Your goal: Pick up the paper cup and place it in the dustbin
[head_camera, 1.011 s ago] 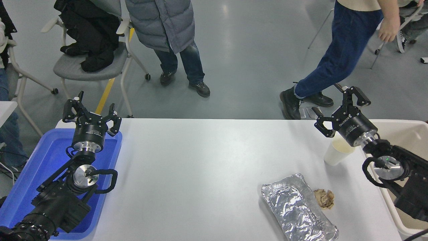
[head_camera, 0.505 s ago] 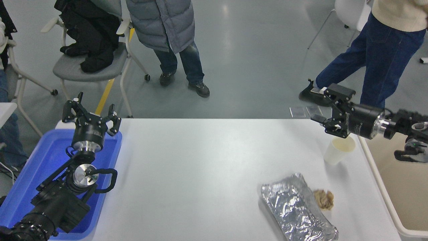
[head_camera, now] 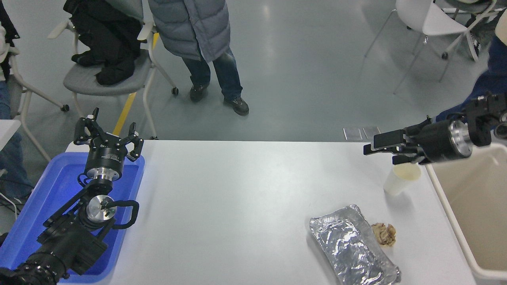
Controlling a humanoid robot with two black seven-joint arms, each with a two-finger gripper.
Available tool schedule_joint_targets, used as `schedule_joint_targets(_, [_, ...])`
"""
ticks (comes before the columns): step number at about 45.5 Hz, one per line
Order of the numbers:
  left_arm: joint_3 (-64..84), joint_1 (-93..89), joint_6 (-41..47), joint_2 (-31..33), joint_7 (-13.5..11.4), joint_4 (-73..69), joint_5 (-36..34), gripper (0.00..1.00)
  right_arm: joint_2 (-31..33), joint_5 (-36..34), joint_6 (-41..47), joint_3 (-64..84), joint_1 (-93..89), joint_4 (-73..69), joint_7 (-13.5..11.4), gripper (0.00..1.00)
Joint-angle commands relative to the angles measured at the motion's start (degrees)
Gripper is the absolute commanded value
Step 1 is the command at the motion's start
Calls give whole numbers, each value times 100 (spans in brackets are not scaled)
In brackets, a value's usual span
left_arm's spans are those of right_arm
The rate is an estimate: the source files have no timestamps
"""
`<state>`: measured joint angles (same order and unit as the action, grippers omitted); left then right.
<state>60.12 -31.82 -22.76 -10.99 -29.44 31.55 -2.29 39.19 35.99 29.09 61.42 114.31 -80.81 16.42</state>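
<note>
The right gripper (head_camera: 382,148) is hanging sideways with fingers apart well above the paper cup (head_camera: 400,179), which is standing upright on the white table (head_camera: 237,190) beside the dustbin (head_camera: 473,206).

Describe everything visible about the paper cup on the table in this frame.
The paper cup is small, plain white and tapered, with a rolled rim and a cream inside. It stands upright and open-topped on the white table, near the dustbin. The right gripper hangs well above its rim; there is no contact.
</note>
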Motion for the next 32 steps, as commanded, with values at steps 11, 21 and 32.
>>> schedule_joint_targets(11, [0,0,0,1,0,0,0,99,-587,-56,1591,1461,2965,-997,-8,100])
schedule_joint_targets(21, [0,0,0,1,0,0,0,99,-912,-847,1591,1496,3625,-1411,-16,100])
schedule_joint_targets(32, [0,0,9,1,0,0,0,99,-1071,-1418,1591,1742,3651,-1560,-16,100])
